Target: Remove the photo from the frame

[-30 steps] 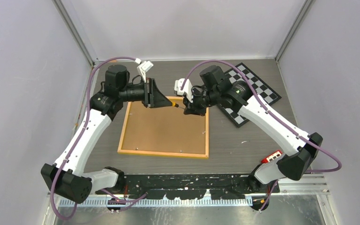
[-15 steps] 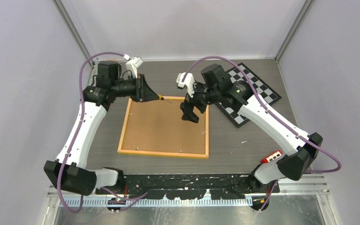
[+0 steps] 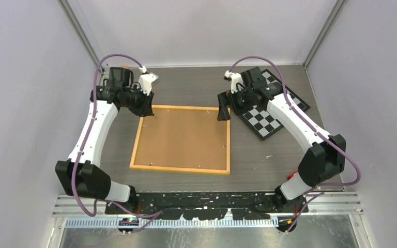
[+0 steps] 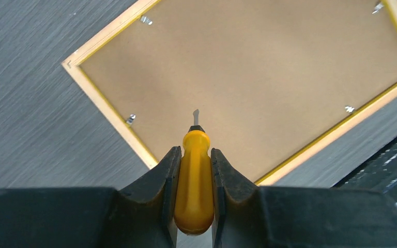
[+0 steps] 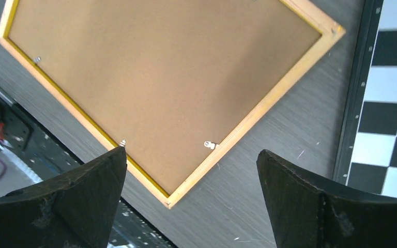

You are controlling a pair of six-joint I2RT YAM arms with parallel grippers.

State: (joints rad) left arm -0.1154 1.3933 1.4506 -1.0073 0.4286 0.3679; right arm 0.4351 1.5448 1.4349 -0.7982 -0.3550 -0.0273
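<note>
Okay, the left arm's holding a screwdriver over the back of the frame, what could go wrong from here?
1. The screwdriver tip is over bare backing board, apart from the nearest clip; coming down off target could gouge the board.
2. The right gripper is open above the frame, not holding it, so prying a clip may slide it.
3. The left gripper pinches only the rounded handle, which might twist under load.

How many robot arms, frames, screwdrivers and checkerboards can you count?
arms: 2
frame: 1
screwdriver: 1
checkerboard: 1
Total: 5
</note>
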